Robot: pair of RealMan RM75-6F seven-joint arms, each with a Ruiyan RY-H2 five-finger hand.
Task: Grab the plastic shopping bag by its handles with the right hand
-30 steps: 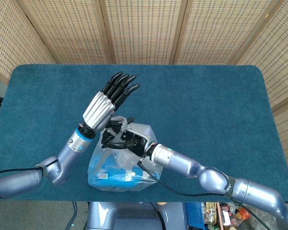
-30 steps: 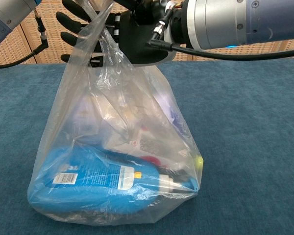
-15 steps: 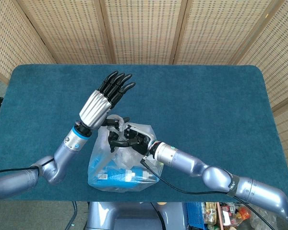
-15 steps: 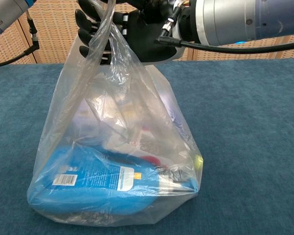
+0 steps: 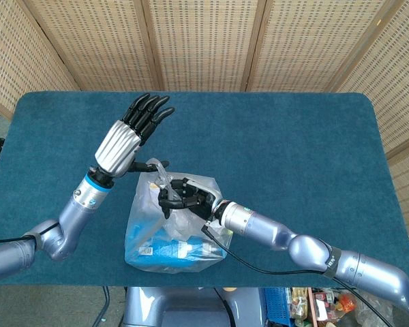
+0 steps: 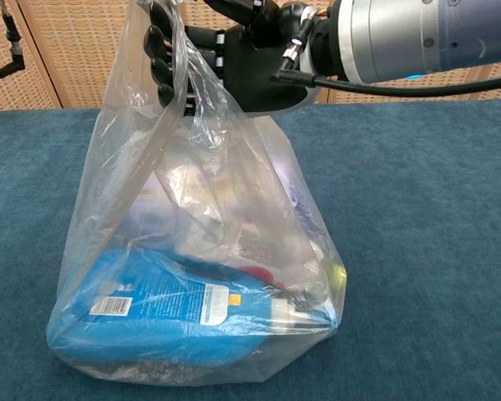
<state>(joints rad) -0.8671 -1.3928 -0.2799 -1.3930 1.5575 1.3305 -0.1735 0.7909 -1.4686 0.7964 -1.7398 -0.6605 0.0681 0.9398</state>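
Right hand [image 5: 180,199] curls on the clear plastic shopping bag's [image 6: 192,276] thin handles [image 6: 179,58], left hand [image 5: 126,136] spread empty; film may slip out if lifted.

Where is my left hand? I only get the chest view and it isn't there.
Observer: The left hand is raised to the left of the bag, its fingers pointing away from the robot.
Operator: Is it holding something?
Observer: Its fingers are spread and grip nothing. Its thumb tip is next to a handle, but I can't tell if they touch.
Operator: Is the bag close to the table's edge?
Observer: Yes, it sits by the near edge of the table, on the robot's side.
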